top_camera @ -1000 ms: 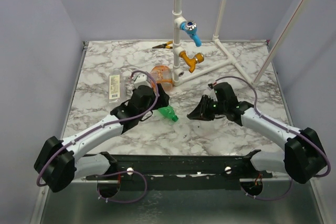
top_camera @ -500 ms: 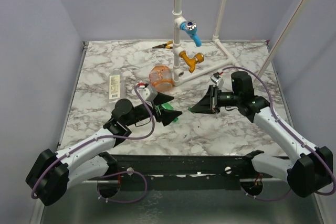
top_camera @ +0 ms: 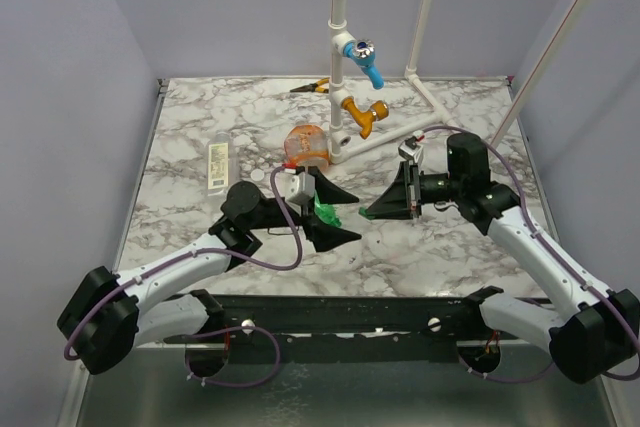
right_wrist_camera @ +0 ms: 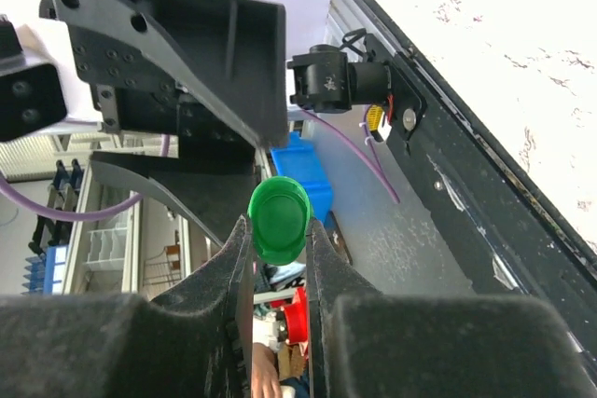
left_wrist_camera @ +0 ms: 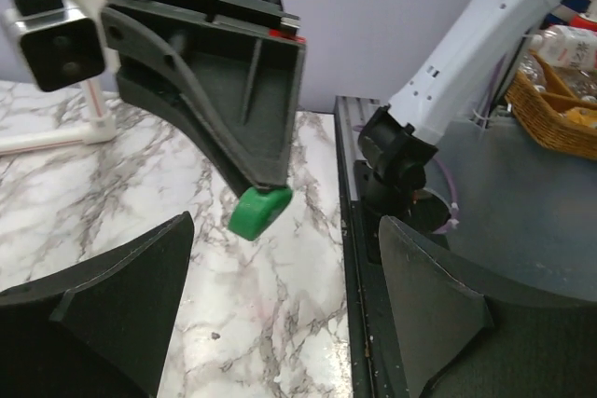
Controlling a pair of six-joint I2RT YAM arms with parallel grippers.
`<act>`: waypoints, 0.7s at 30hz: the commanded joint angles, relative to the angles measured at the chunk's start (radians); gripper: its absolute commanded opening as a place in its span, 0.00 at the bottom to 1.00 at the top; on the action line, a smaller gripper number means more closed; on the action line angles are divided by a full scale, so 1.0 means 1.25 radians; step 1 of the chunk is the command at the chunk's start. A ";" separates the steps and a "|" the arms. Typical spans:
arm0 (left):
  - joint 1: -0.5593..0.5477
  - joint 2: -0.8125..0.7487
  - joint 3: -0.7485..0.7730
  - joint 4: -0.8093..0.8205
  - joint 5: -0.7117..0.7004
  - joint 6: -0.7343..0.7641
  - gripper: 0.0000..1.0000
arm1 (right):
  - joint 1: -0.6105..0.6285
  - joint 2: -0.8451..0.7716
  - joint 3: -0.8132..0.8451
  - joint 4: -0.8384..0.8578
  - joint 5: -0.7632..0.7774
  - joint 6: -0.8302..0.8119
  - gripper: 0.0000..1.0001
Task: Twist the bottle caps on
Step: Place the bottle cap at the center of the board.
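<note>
Green cap (right_wrist_camera: 280, 219) nipped in right pincer (right_wrist_camera: 278, 241) | left pincer (top_camera: 352, 217) wide, empty | gap between

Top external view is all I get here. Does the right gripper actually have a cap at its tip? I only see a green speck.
Observer: Yes. The right wrist view shows a green cap pinched between the fingers of the right gripper.
Operator: Is the left gripper clamped on the green bottle?
Observer: No. The left wrist view shows the left gripper wide open with nothing gripped. The green bottle does not show in that view at all.
Operator: Where is the cap relative to those open fingers?
Observer: In the left wrist view it sits ahead of the gap between them, touching neither finger.
</note>
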 commanded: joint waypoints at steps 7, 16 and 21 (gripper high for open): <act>-0.061 0.057 0.046 0.031 0.032 0.064 0.76 | -0.002 -0.016 0.029 0.021 -0.064 0.035 0.17; -0.061 0.066 0.044 0.079 0.026 0.044 0.66 | -0.002 -0.028 0.013 0.023 -0.072 0.040 0.17; -0.061 0.080 0.038 0.142 0.025 0.006 0.64 | -0.002 -0.034 0.004 0.023 -0.074 0.045 0.17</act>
